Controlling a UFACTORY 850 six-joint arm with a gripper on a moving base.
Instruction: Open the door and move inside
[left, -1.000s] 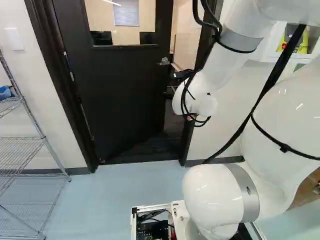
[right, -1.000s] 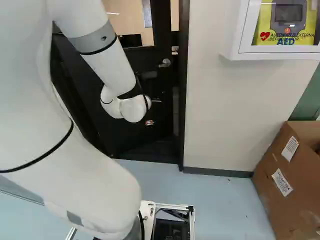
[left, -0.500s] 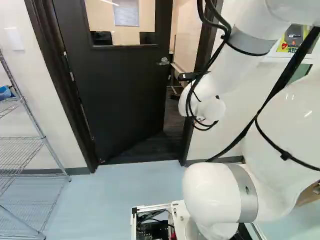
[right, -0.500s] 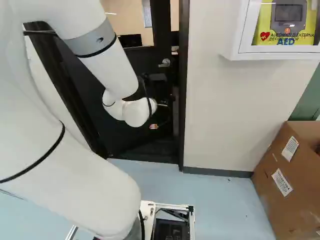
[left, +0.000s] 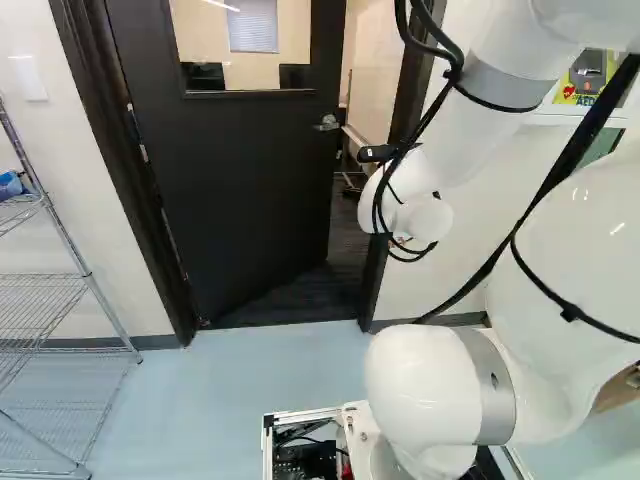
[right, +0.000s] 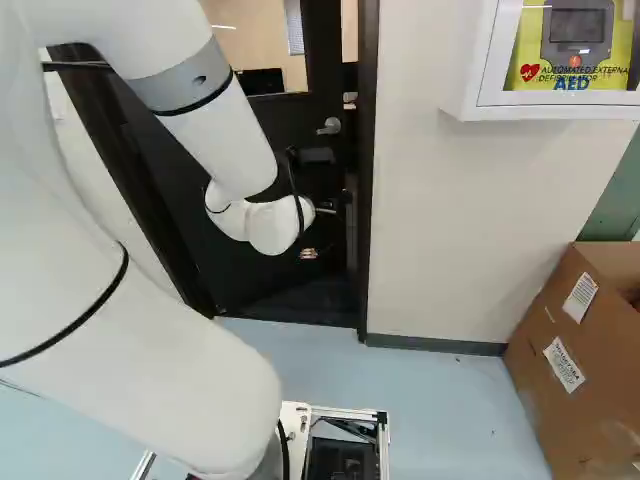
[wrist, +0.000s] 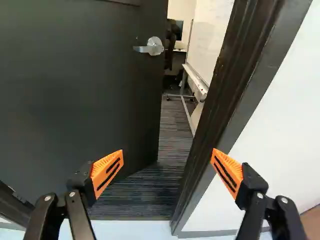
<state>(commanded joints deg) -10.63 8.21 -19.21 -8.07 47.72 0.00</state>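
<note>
Fingers (wrist: 102, 167): wide apart
Gripper (right: 308, 253): in front of door (left: 230, 180)
Door: partly open
Handle (wrist: 155, 46): on door
Frame (wrist: 227, 85): beside door

Top of door (left: 235, 190) out of view.

1. "AED" (right: 571, 84) is printed in blue on the front of the white wall cabinet (right: 482, 70), at the upper right of the right base view.
2. Above it, "AUTOMATED EXTERNA", cut off at the edge, and "DEFIBRILLATOR" can be read, with a red heart sign (right: 530, 72) beside them.
3. On the cardboard box (right: 535, 400), an upper label (right: 580, 298) and a lower label (right: 564, 365) are borne; their print is too small to be read.
</note>
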